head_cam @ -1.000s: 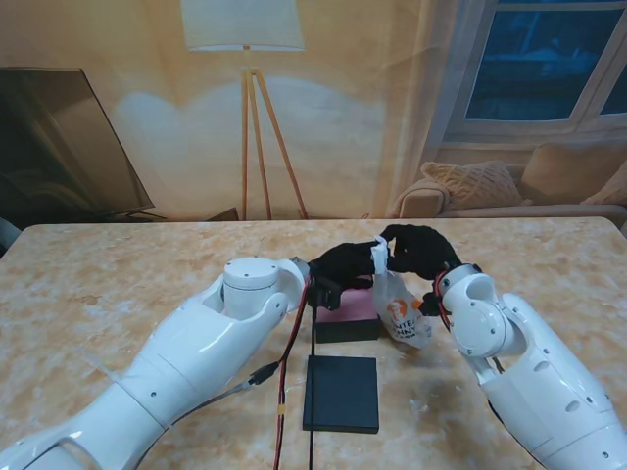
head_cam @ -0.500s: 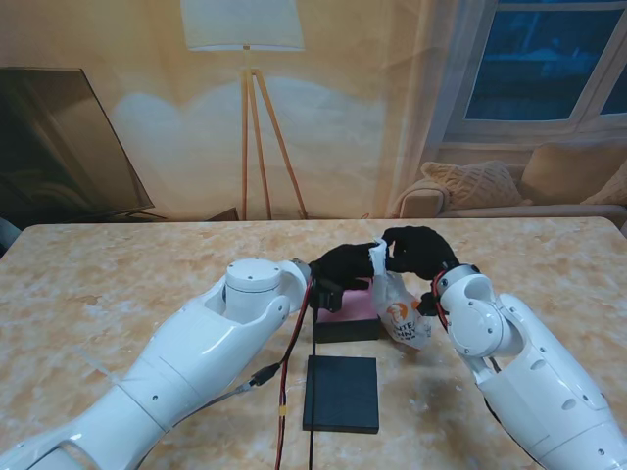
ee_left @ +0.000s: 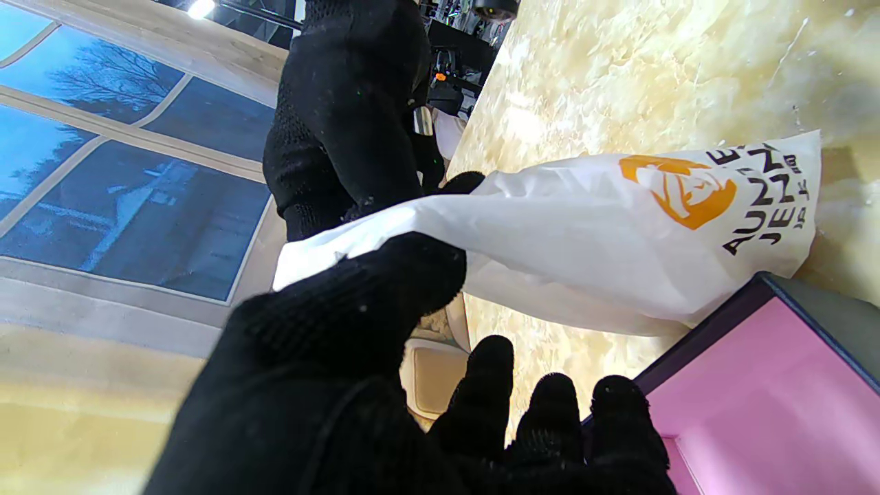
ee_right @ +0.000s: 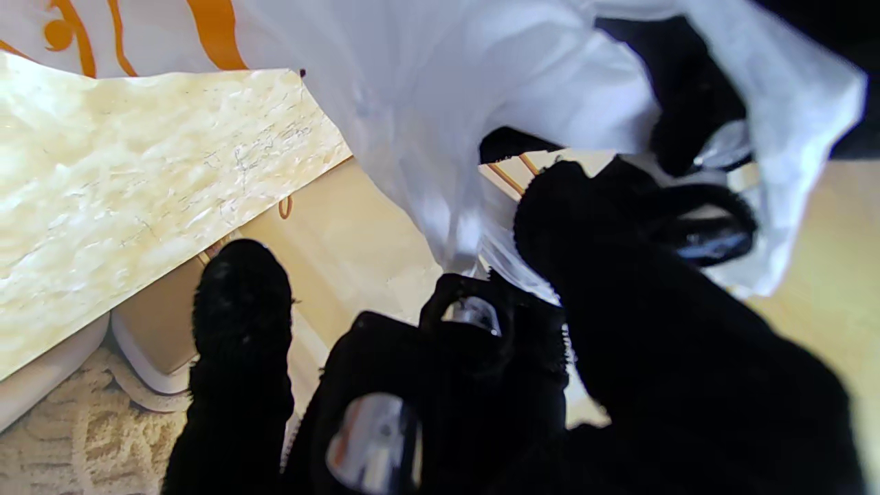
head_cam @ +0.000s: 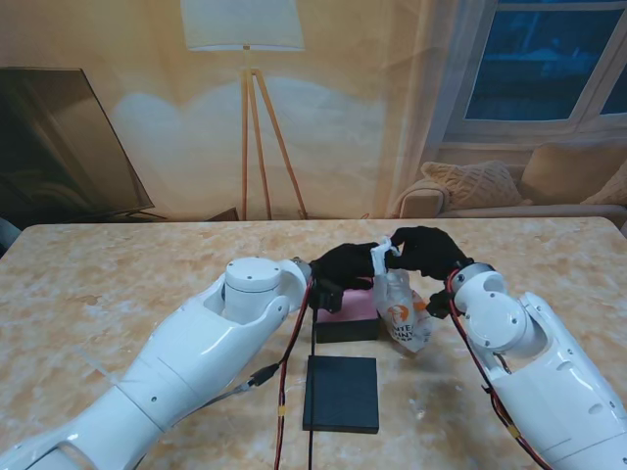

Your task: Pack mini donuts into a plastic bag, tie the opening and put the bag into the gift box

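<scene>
The left hand [head_cam: 345, 265] touches the gathered neck of the plastic bag [head_cam: 402, 315]; its thumb [ee_left: 385, 289] presses the white film, the other fingers curl beneath, clear of it. Directly under those curled fingertips sits the open gift box [head_cam: 345, 318] with pink lining; its dark lid [head_cam: 341, 394] lies nearer to me. The bag hangs from the fingertips of the right hand, its printed lower end resting just beside the box. The right hand [head_cam: 423, 251] grips the same neck, fingers closed into the film.
</scene>
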